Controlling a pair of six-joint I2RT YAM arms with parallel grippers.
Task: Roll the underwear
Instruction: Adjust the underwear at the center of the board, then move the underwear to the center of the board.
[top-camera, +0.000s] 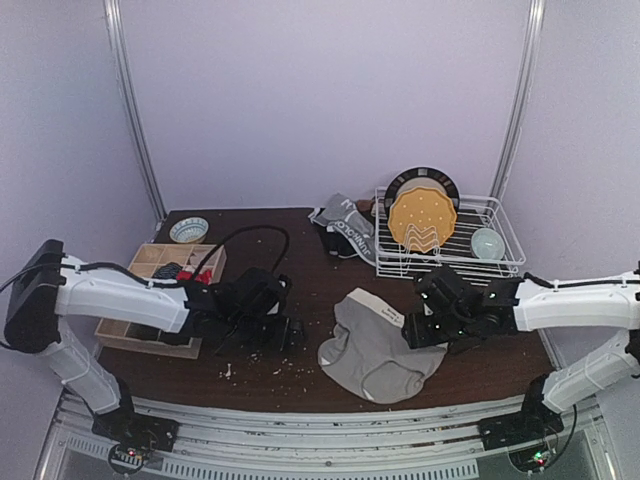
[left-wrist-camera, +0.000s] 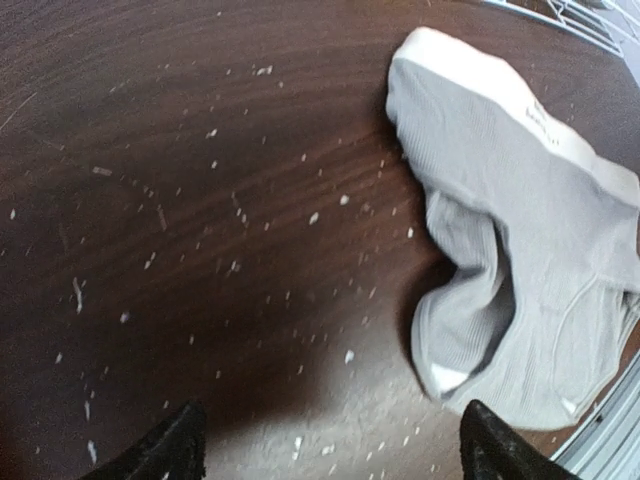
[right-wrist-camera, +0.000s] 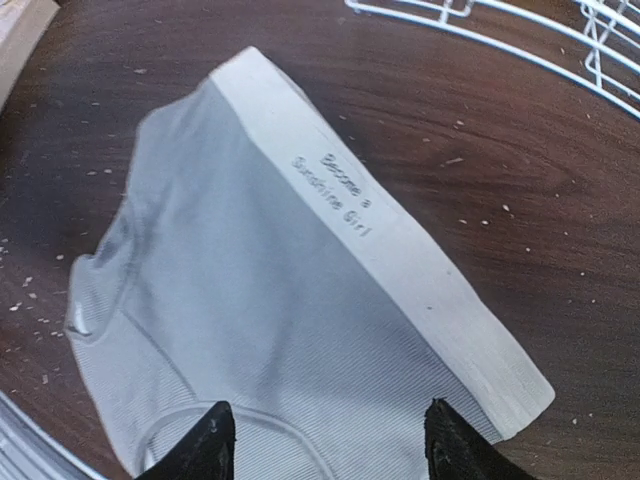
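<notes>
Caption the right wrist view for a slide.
Open right gripper poised over grey briefs spread flat on a dark wooden table, lettered waistband toward the white wire rack.

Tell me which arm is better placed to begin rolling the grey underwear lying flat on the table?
Probably right. The right fingers hang open directly over the grey underwear near its waistband; the left fingers are open over the table beside it.

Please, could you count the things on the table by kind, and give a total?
Grey underwear spread flat: 1
Underwear heap, pieces uncountable: 1
Bowls: 2
Plates: 2
Wire rack: 1
Wooden box: 1
Total: 8, without the unclear things inside the box
</notes>
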